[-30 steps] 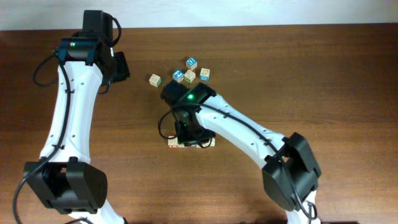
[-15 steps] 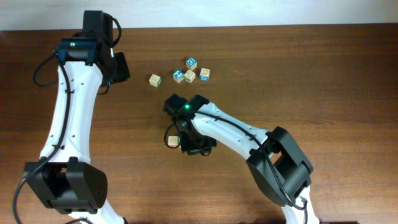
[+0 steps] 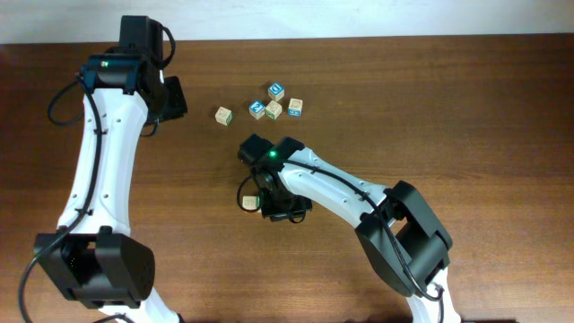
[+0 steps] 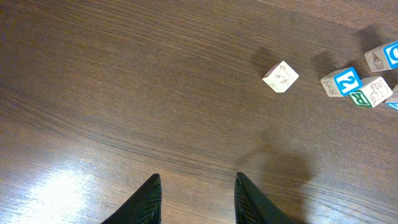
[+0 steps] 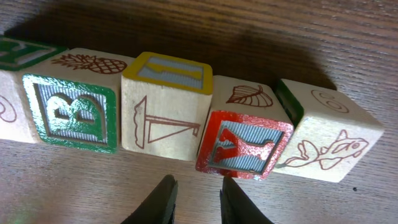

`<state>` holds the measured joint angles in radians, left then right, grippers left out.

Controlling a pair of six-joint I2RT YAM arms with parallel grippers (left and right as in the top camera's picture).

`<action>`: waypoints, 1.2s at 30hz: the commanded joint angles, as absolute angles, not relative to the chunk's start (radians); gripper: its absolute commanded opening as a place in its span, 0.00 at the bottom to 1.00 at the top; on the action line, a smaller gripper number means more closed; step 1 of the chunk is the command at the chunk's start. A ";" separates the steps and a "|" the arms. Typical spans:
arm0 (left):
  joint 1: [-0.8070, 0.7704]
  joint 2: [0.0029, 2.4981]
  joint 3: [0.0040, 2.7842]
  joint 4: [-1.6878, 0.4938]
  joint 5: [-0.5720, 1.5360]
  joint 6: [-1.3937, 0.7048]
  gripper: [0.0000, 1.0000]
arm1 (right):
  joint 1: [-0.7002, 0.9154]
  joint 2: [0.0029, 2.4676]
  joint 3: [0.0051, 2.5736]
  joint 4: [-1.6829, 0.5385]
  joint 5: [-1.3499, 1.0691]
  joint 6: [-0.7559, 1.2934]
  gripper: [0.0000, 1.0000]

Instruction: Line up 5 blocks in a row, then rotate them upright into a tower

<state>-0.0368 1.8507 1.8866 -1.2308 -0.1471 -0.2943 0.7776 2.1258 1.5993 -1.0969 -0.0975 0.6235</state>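
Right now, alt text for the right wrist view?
A row of wooden letter blocks lies on the table: green B, yellow-topped block, tilted red Y, fish block. The right gripper hovers in front, fingers slightly apart, holding nothing.

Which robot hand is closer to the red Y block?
Right. The right gripper is just beside the red Y block; the left gripper hangs far away.

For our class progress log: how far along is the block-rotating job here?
Possibly done: the red Y block and fish block sit skewed from the row, unlike the green B block and yellow-framed block. In hand: nothing; the right pincer hovers open by the Y block, the left pincer open elsewhere. Left: apparently the squared blocks.
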 commanded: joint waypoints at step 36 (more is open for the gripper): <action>-0.082 1.816 1.337 -1.028 0.207 -0.233 0.00 | 0.393 1.987 1.450 -1.068 -0.485 0.287 0.04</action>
